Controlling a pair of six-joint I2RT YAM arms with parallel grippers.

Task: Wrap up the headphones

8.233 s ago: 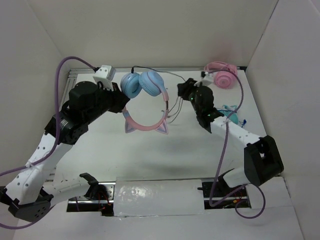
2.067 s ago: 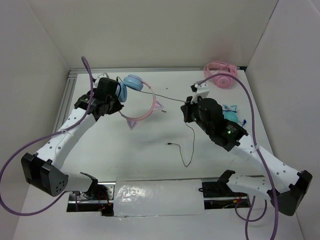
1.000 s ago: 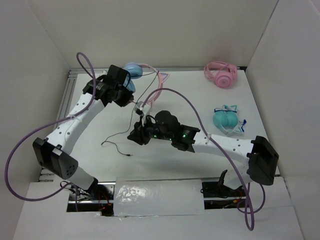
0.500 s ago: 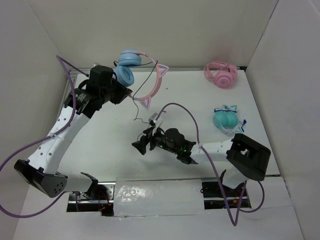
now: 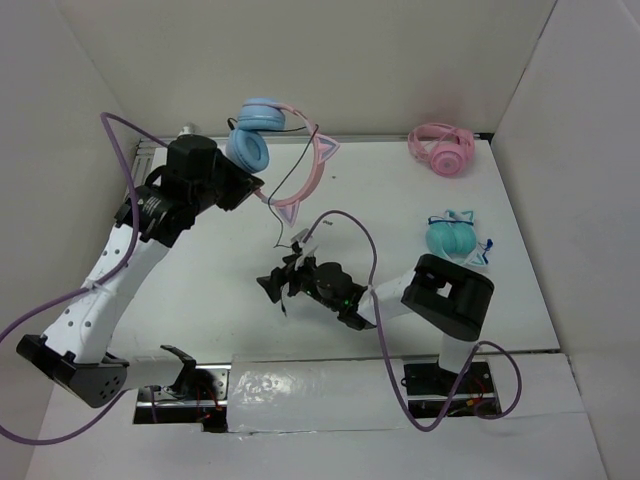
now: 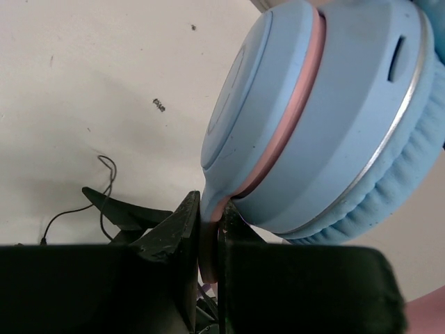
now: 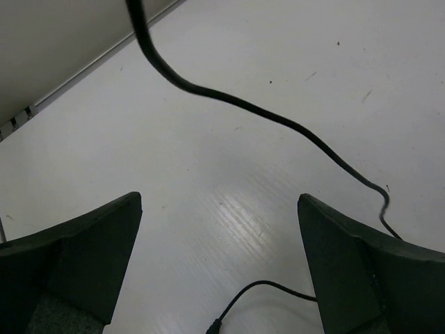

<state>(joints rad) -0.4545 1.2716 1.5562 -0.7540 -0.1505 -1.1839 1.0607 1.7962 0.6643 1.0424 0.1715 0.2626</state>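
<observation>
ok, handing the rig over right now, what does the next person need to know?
Left end effector: shut on the pink band of the headphones, holding them up near the back wall.
Right end effector: open, low over the table, holding nothing.
Cable: hangs loose from the headphones, crosses in front of the right end effector, end lies on the table.
Done: headphones lifted.
Left: catch the cable and wind it round the headphones; no turns visible.

The left tool (image 6: 208,224) is pinched tight on the pink stem beneath the light-blue ear cup of the headphones (image 6: 327,118). Below them, a thin black cable (image 6: 113,168) lies on the white table (image 6: 90,76).
</observation>
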